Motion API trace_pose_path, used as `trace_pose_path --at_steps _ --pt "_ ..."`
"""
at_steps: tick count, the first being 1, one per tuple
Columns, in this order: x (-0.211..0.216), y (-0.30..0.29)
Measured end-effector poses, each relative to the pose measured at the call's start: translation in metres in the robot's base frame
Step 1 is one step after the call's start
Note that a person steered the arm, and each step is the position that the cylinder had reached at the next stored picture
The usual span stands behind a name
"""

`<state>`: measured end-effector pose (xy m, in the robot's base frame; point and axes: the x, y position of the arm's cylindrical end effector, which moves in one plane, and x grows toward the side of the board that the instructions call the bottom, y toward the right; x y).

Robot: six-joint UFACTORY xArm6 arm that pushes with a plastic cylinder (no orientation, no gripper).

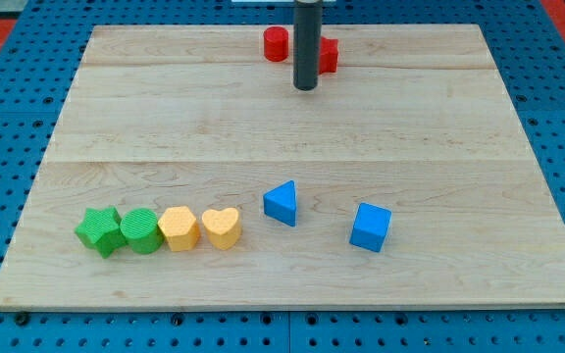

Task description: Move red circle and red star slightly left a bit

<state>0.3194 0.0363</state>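
Note:
The red circle (277,43) sits near the view's top middle of the wooden board (439,127). The red star (328,55) lies just to its right, partly hidden behind my rod. My tip (305,87) stands on the board just below and between the two red blocks, close to the star's left edge. I cannot tell whether it touches either block.
Along the view's bottom left stands a row: a green star (99,230), a green circle (140,230), a yellow hexagon (179,228) and a yellow heart (222,227). A blue triangle (282,202) and a blue cube (370,226) lie to their right.

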Motion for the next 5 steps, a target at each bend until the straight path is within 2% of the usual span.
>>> trace_pose_path --at_steps 1,2,3,4,5 --pt "-0.038 0.044" --pt "-0.058 0.042" --pt "-0.083 -0.016" --pt "-0.085 -0.033" --pt "-0.093 0.021"
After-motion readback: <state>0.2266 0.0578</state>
